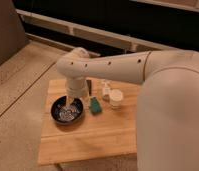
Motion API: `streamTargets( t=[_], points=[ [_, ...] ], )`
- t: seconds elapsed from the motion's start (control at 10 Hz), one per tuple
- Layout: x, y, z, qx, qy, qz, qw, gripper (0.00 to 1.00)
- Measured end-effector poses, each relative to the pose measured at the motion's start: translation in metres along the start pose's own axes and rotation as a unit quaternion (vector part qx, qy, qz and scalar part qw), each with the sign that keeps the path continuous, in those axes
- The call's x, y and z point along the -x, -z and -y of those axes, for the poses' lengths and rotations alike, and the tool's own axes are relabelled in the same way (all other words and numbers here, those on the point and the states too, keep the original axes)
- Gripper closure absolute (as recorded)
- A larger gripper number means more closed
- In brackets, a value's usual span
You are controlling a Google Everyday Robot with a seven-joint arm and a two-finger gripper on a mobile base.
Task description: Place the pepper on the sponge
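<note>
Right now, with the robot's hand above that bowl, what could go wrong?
The gripper is above the bowl, so it might bump or tip it. I can't see the pepper, so the grab could miss. The sponge sits close between bowl and cup; setting down there might knock either.

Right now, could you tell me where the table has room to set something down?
On the table, the front strip nearer than the bowl, sponge and cup is bare. The back is crowded; the tool is above the bowl.
</note>
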Motion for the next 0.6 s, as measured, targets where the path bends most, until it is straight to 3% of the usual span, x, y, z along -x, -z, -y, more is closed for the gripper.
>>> streamTargets(
  t=[0.1,0.3,0.4,0.5,0.6],
  points=[
    [0.004,0.005,0.000,-0.003,0.032,0.006,0.9995,0.35],
    [0.002,0.014,-0.011,-0.003,0.131,0.015,0.9913,0.35],
    [-0.007,0.016,-0.016,-0.001,0.190,0.010,0.9818,0.35],
    [-0.018,0.019,-0.021,-0.001,0.248,0.004,0.9687,0.35],
    [-0.027,0.021,-0.022,-0.005,0.286,0.001,0.9582,0.35]
  ],
)
